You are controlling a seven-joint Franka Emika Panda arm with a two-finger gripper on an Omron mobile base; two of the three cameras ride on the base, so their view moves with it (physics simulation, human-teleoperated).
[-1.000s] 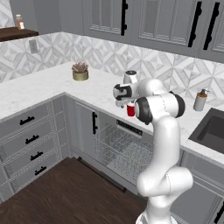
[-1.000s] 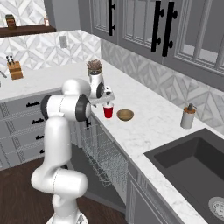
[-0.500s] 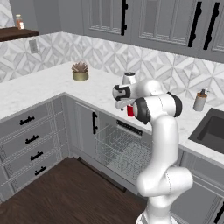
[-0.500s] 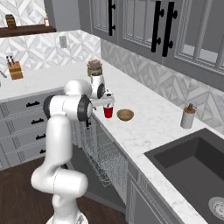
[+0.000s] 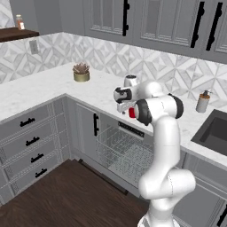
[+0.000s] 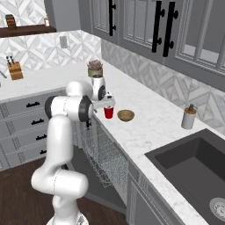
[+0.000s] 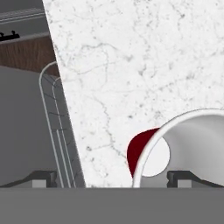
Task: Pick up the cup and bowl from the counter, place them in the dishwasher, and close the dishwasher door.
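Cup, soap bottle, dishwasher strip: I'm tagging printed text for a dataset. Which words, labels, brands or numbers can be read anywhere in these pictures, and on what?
None can be read.
The red cup is plain, with no print.
The soap bottle shows no label.
The dishwasher's dark control strip shows no legible markings; it is too small to tell.
The bowl and the plant pot are unmarked.

Grey cabinets [image 5: 31, 133], dark wood floor [image 5: 66, 195]

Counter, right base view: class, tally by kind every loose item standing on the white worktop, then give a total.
Cup: 1
Bowl: 1
Potted succulent: 1
Soap dispenser: 1
Knife block: 1
Total: 5
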